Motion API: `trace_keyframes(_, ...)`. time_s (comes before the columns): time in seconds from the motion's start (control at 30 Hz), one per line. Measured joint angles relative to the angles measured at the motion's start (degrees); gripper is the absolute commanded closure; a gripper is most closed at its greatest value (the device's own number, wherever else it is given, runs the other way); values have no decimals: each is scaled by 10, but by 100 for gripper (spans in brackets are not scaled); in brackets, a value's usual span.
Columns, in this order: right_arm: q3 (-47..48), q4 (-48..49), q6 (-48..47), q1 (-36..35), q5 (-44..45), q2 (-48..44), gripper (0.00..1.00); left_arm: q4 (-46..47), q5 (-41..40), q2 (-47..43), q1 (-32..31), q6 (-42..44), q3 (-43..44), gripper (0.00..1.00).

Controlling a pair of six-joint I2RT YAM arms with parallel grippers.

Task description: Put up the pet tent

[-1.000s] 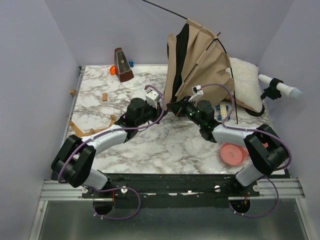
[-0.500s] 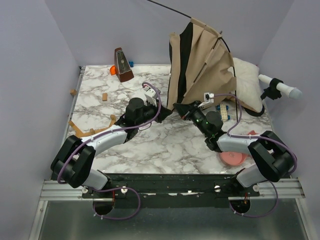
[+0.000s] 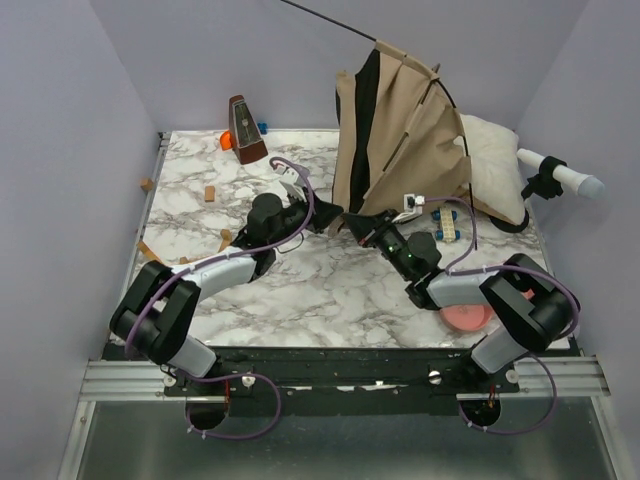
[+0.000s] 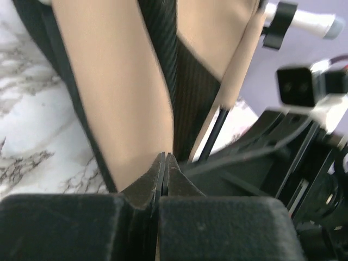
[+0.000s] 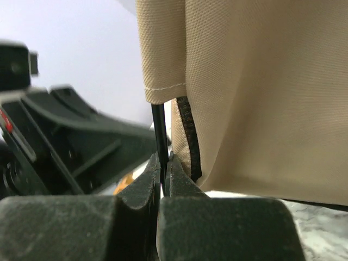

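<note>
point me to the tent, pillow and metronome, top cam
tent (image 3: 410, 130), top view, middle tan panel.
pillow (image 3: 497, 170), top view, white face right of tent.
metronome (image 3: 247, 135), top view, brown front.

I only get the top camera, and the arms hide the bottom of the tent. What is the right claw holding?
Observer: In its wrist view, the right gripper is shut on a thin black pole, just below the tan hem of the tent.
Child: And the left claw?
Observer: The left gripper is shut too, with its tips right against the tan cloth. I cannot tell whether it is pinching any.
</note>
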State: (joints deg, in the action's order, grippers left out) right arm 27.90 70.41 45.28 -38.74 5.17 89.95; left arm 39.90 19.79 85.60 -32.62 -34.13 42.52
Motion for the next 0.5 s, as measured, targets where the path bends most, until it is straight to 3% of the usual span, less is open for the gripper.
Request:
trace_keyframes(0.13,-2,-11,6,-19,-31,9,100,46,-5,1,7,-7,5,94)
trace_keyframes(0.37,-2,-64,-9,-22,-42,-7,100,46,4,-49,33,-5,-21,48)
trace_keyframes(0.5,-2,-107,-30,-22,-45,-32,100,-25,-2,-142,56,29,-44,24)
